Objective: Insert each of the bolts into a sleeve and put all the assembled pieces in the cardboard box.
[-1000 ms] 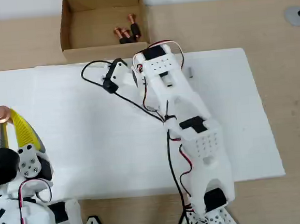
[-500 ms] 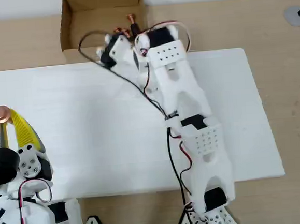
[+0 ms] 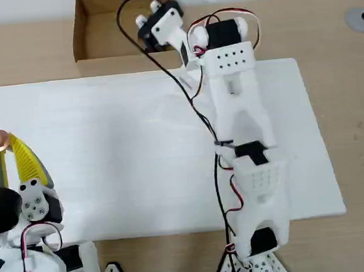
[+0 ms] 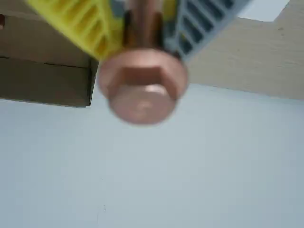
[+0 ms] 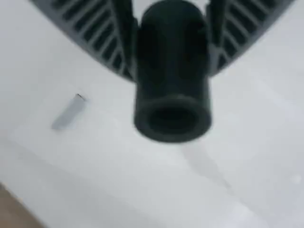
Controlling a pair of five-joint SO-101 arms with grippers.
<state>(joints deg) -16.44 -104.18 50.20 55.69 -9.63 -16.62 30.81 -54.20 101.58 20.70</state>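
Bolt, copper-coloured, sits clenched in the left tool; the right tool grips a black sleeve, seemingly near the cardboard box.

A copper bolt, a black sleeve, a brown cardboard box — plus a white sheet, a tan table.
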